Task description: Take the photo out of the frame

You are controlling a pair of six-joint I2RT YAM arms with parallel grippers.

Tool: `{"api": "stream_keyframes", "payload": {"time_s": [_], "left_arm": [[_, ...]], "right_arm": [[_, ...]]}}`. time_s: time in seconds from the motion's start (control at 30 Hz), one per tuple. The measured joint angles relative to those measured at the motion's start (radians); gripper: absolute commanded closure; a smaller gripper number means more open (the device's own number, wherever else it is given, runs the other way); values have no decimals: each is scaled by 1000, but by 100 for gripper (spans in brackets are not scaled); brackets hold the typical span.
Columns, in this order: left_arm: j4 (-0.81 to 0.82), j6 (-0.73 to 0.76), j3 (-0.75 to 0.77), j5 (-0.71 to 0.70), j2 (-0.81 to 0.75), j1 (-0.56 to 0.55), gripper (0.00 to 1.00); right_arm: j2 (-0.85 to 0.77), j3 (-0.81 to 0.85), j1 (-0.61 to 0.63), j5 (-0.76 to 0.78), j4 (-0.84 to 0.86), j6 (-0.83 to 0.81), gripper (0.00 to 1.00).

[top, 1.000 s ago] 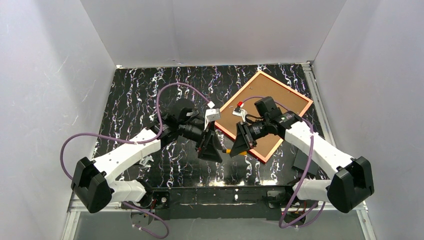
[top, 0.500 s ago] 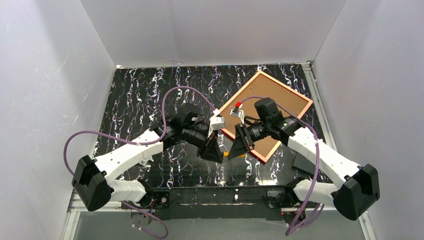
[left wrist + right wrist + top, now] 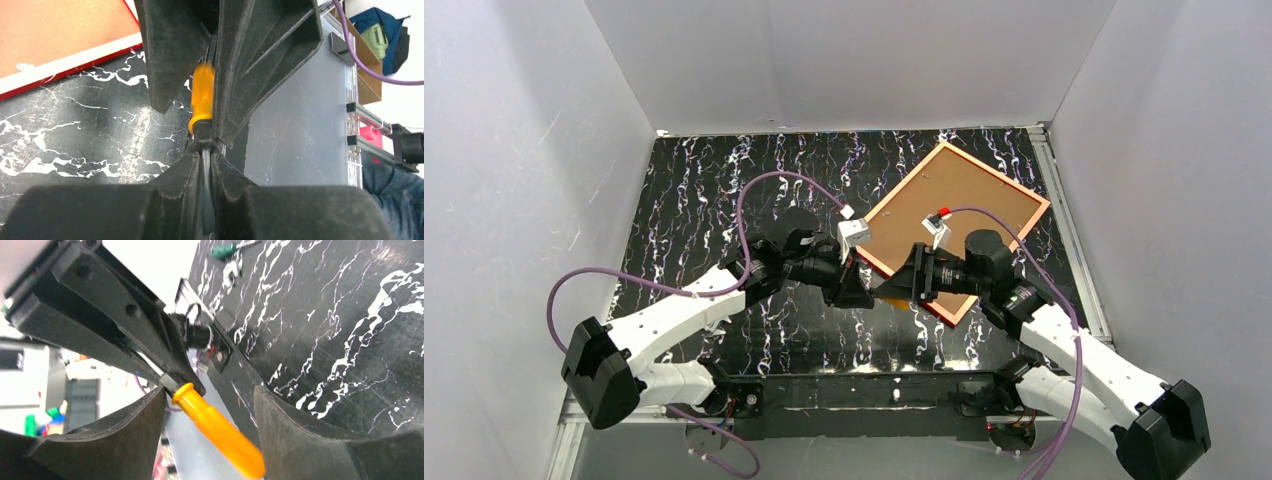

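Observation:
The frame (image 3: 996,174) lies back side up at the table's right rear, its red-orange rim around a brown backing board (image 3: 954,195). The photo is hidden under that board. In front of the frame's near corner my two grippers meet tip to tip. My left gripper (image 3: 204,155) is shut on the dark metal shaft of an orange-handled tool (image 3: 202,95). My right gripper (image 3: 209,390) stands open, its fingers on either side of the orange handle (image 3: 215,427) with gaps showing. From above, the left gripper (image 3: 862,290) and right gripper (image 3: 894,288) hide part of the tool.
White walls close in the black marbled table (image 3: 704,200) on three sides. A metal rail (image 3: 874,385) runs along the near edge by the arm bases. A green-handled screwdriver (image 3: 225,250) lies far off in the right wrist view. The frame's red edge (image 3: 70,70) is close on the left.
My left gripper has closed on the tool's shaft. My right gripper has opened off the orange handle, and its arm has swung lower and to the right.

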Motion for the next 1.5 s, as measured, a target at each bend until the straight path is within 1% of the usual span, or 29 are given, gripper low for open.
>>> {"api": "stream_keyframes", "payload": {"time_s": [0.1,0.17,0.23,0.27,0.33,0.4,0.47,0.5,0.53,0.57,0.6,0.67,0.7,0.73,0.8,0.83,0.9,0.97,1.03,1.17,1.27,1.33,1.5], "left_arm": [[35,-47,-10,-24,0,2,100],[62,-72,-12,-25,0,2,100],[88,-85,-14,-24,0,0,100],[100,-90,-16,-24,0,0,100],[103,-95,-16,-25,0,0,100],[98,-94,-16,-29,0,0,100],[64,-76,-11,-60,0,0,100],[24,-64,-1,-92,0,0,80],[-24,-51,13,-133,1,0,59],[-62,-32,27,-169,2,0,43],[-116,-31,54,-233,5,-1,33],[-189,-39,95,-346,12,-1,25],[-216,-45,108,-394,16,0,19],[-250,-64,121,-446,21,0,15],[-311,-105,132,-535,38,2,13],[-347,-135,134,-575,53,3,13],[-410,-195,138,-633,98,12,15],[-457,-264,144,-661,150,29,16],[-485,-340,145,-666,192,58,16],[-490,-476,138,-648,202,127,12],[-499,-512,140,-640,183,171,10],[-518,-512,151,-632,170,203,9],[-523,-435,205,-621,122,266,7]], "right_arm": [[-23,-45,0,61,100,93,35],[-19,-45,0,85,160,131,36],[-15,-45,-1,95,204,153,41],[-12,-45,-1,99,222,161,42],[-7,-45,-1,105,237,166,41],[-3,-45,-1,109,237,164,37],[-11,-38,-1,146,187,129,34],[-19,-31,-1,173,142,111,33],[-32,-6,0,232,44,85,30],[-41,17,-2,284,-27,70,30],[-51,47,-5,348,-111,54,29],[-70,101,-17,466,-249,25,30],[-78,117,-25,509,-295,12,30],[-83,126,-32,540,-330,-2,31],[-76,137,-40,579,-389,-22,35],[-57,143,-40,592,-425,-33,37],[-16,148,-40,603,-462,-45,39],[31,147,-36,602,-478,-57,38],[77,145,-7,624,-472,-68,39],[211,154,119,733,-449,-85,39],[337,161,204,826,-422,-103,39],[392,161,236,865,-397,-122,40],[487,156,301,934,-270,-214,42]]}}
